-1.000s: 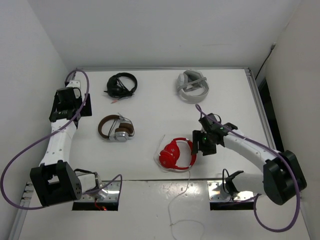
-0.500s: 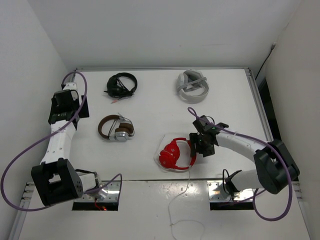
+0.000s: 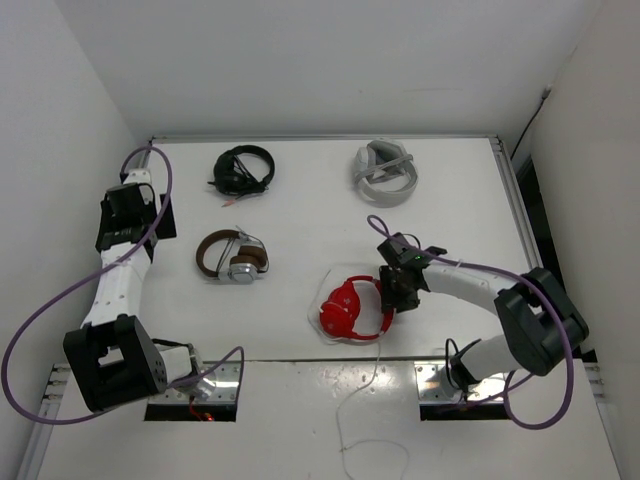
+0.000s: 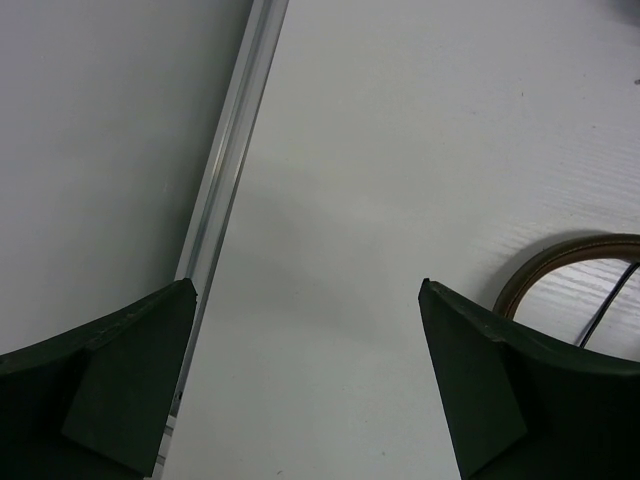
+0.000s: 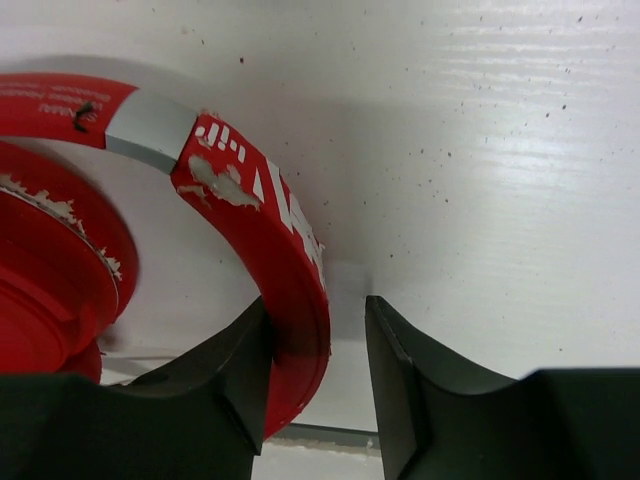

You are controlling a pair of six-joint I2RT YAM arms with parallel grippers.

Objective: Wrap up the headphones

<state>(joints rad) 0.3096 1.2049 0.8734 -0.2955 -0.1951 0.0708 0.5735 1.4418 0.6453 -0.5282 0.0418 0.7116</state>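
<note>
The red headphones (image 3: 352, 310) lie flat near the table's front edge, and their thin white cable (image 3: 358, 388) trails forward over that edge. My right gripper (image 3: 392, 292) is at the right side of the headband. In the right wrist view the open jaws (image 5: 318, 303) straddle the red headband (image 5: 290, 270). The left finger touches the band, and a gap stays between the band and the right finger. A red earcup (image 5: 50, 290) shows at the left. My left gripper (image 3: 140, 212) is open and empty at the far left (image 4: 307, 285), over bare table.
Brown-and-silver headphones (image 3: 232, 257) lie left of centre, and their band edge shows in the left wrist view (image 4: 570, 265). Black headphones (image 3: 243, 170) and grey-white headphones (image 3: 385, 172) lie at the back. A metal rail (image 4: 225, 170) runs along the left wall.
My right gripper has moved down onto the red headband, and its jaws now stand on either side of it. The left arm has shifted slightly.
</note>
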